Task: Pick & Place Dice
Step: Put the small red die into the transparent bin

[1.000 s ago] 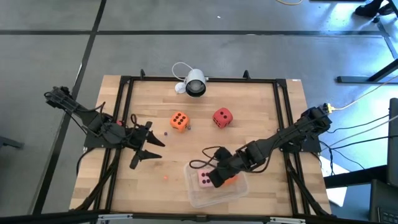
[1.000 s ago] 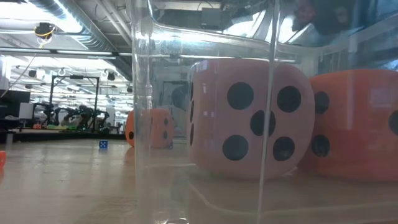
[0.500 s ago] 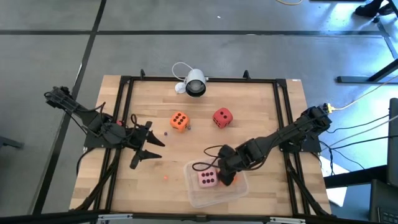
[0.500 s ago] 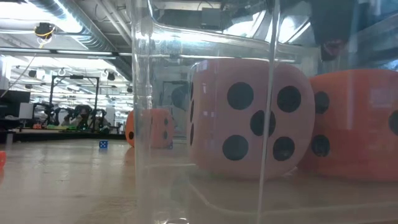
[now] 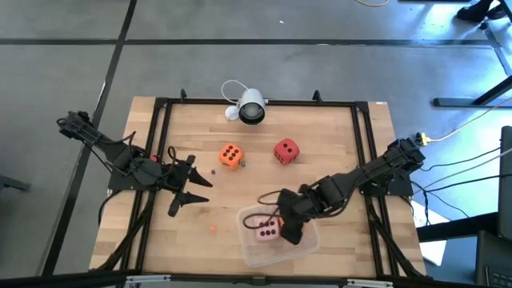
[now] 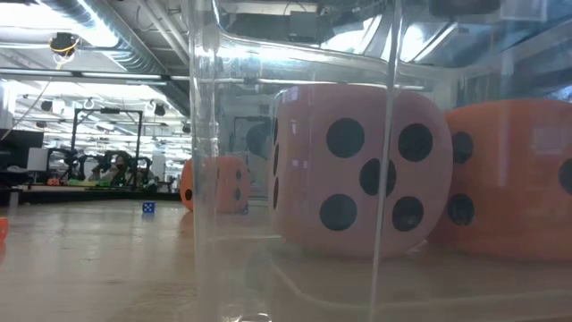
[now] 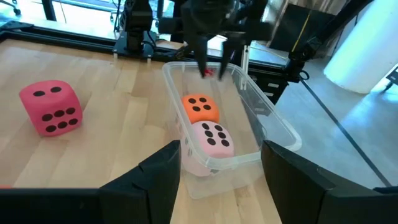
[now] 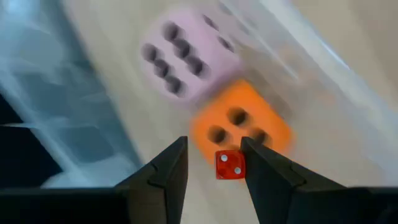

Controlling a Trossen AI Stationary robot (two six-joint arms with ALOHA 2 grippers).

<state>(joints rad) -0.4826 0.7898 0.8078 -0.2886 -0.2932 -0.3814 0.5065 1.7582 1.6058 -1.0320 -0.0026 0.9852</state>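
Right gripper (image 8: 212,163) is hanging over the clear tub (image 5: 254,253) — pinching a tiny red die (image 8: 229,165). Left gripper (image 5: 190,190) is waiting, unclenched, at nine o'clock.

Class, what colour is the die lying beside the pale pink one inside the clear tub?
Orange die with dark pips, clearest in the left wrist view.

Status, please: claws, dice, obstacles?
Left claw open, idle at left. Right claw over tub, tiny red die at its tip. Pink die, one orange die in tub; other orange die, red die on table. Nothing blocking.
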